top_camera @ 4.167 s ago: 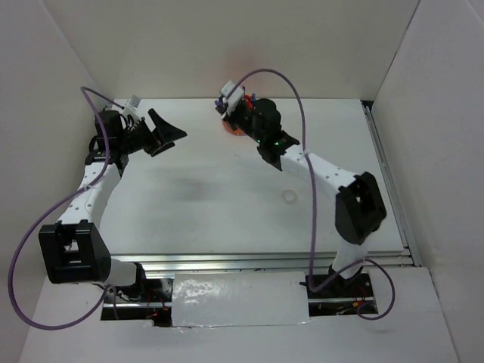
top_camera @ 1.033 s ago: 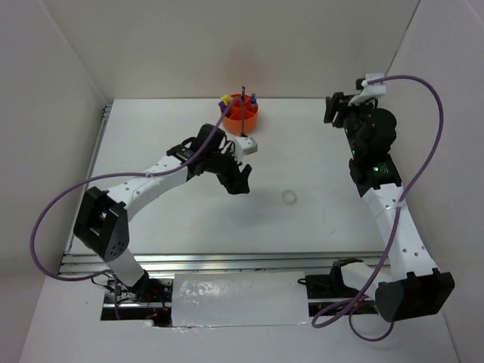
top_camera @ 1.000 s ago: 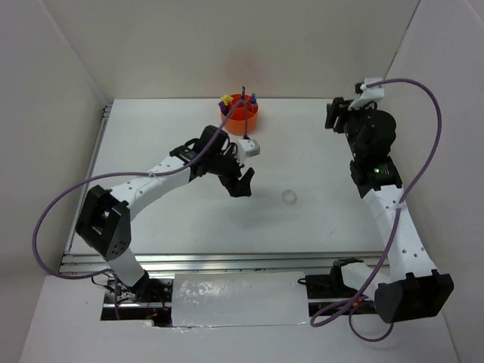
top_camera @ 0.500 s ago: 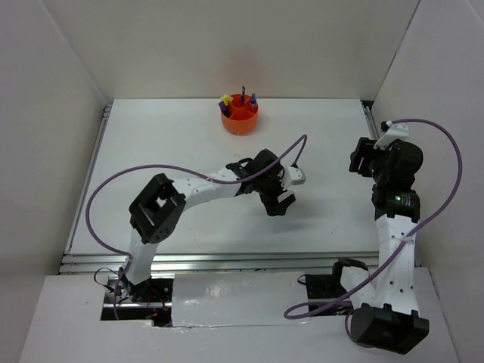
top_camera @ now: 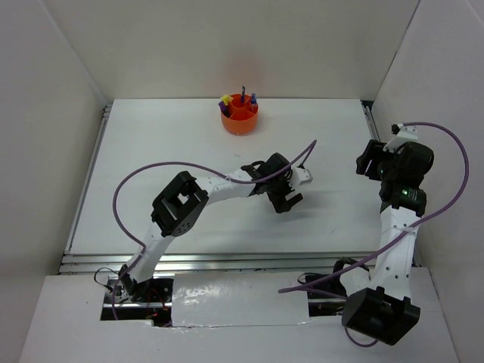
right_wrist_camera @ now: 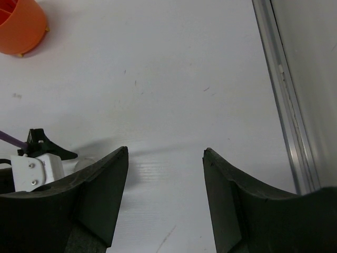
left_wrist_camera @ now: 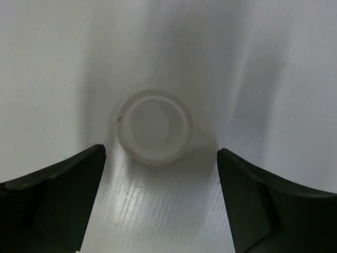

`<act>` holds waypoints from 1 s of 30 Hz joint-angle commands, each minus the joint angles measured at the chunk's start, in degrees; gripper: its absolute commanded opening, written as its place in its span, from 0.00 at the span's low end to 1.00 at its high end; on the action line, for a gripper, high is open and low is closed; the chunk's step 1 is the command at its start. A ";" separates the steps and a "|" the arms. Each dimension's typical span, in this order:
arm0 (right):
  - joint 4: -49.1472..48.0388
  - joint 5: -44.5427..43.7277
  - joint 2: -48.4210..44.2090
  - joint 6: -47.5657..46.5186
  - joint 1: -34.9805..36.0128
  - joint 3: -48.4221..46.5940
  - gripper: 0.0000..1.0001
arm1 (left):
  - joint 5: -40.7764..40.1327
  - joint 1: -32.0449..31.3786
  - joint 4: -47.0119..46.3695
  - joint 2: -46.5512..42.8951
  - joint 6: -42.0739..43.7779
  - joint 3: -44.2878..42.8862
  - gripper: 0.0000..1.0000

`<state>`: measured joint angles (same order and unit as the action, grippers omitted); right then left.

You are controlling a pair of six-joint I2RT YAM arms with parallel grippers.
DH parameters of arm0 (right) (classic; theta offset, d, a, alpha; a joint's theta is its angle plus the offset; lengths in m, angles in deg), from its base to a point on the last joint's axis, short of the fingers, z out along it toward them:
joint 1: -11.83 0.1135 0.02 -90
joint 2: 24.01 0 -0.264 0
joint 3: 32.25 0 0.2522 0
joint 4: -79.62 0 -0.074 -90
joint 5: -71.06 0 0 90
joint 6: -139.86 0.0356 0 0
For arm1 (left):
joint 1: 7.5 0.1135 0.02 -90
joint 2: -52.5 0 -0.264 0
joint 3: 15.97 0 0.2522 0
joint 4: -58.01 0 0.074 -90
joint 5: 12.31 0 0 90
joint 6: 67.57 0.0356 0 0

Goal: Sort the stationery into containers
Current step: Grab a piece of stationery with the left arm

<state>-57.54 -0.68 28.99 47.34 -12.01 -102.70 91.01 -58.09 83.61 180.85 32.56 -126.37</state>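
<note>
The clear tape ring point(left_wrist_camera: 154, 126) lies flat on the white table, just ahead of my left gripper point(left_wrist_camera: 160, 152), whose jaws stand wide open to either side of it without touching. In the top view the left gripper point(top_camera: 285, 198) points down at mid-table and hides the ring. The orange organiser point(top_camera: 240, 119) stands at the far edge with a yellow highlighter point(top_camera: 225, 100) and other pens upright in it. My right gripper point(top_camera: 370, 159) hovers near the right wall, open and empty, as the right wrist view point(right_wrist_camera: 166, 151) shows.
An aluminium rail point(right_wrist_camera: 281, 95) runs along the table's right edge, close to the right arm. White walls enclose the table on three sides. The organiser point(right_wrist_camera: 18, 23) shows at the right wrist view's top left. Purple cables loop above both arms.
The left arm swung from beside the organiser to the tape ring at mid-table and its jaws stayed wide open. The right arm drew back towards the right wall.
</note>
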 commanded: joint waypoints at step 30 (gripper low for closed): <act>12.84 29.89 15.46 9.53 10.10 -9.14 0.77 | 13.51 10.42 -13.18 -29.20 -16.21 16.48 0.33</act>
<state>-44.77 21.20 42.54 49.81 -6.32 -108.03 102.64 -47.69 75.54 159.82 17.70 -110.70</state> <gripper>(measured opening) 0.769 0.597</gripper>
